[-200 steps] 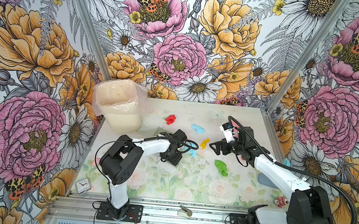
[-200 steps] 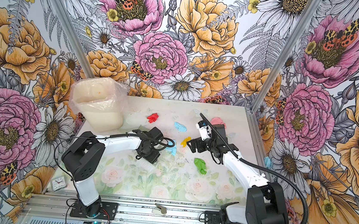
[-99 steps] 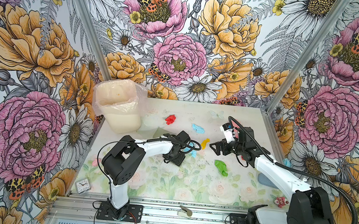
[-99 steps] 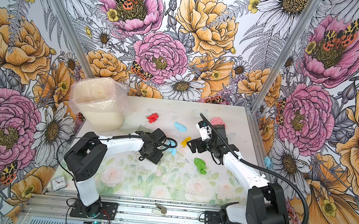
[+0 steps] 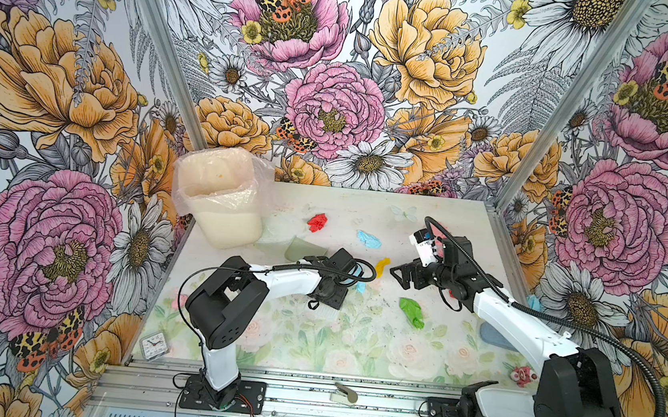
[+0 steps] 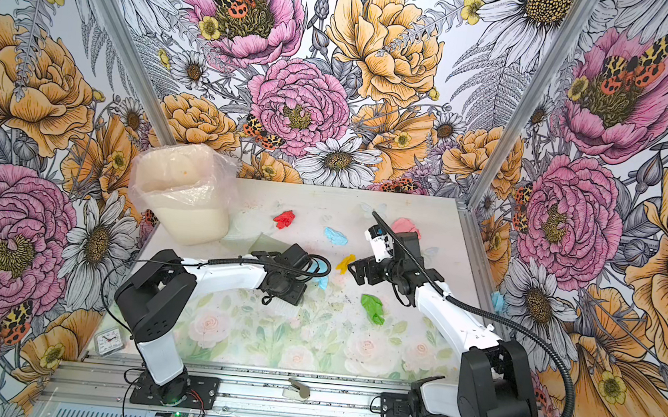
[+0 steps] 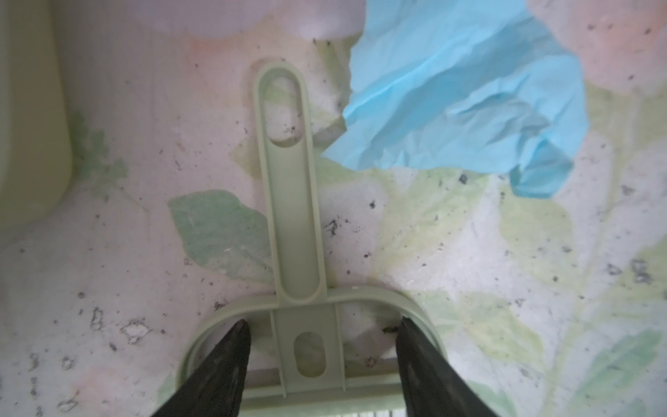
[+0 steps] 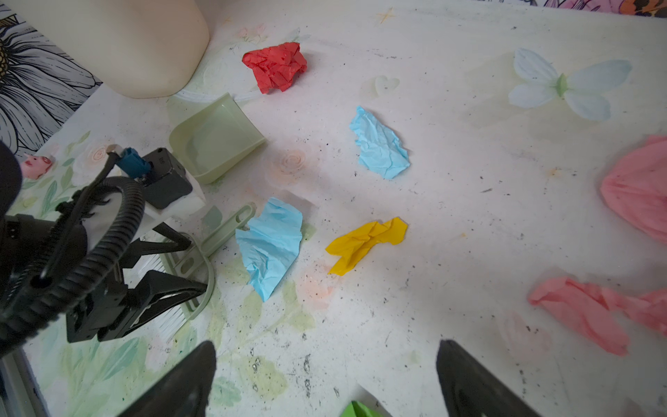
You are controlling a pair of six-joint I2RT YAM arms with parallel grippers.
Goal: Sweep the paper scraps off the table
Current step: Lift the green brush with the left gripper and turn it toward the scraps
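Half the brush point(image 7: 292, 216) hides beneath the left gripper point(image 7: 321, 325), part open around it; right gripper point(image 8: 326, 346) gapes wide.

lined bin point(image 5: 230, 224) back-left | dustpan point(image 5: 302, 250) near it | brush point(image 7: 292, 216) near dustpan | clock point(image 5: 154, 344) front-left

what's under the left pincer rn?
The green brush, lying on the table, its head between the fingers; a blue scrap lies beside its handle. The left pincer covers most of the bristles, and it isn't clamping the brush.
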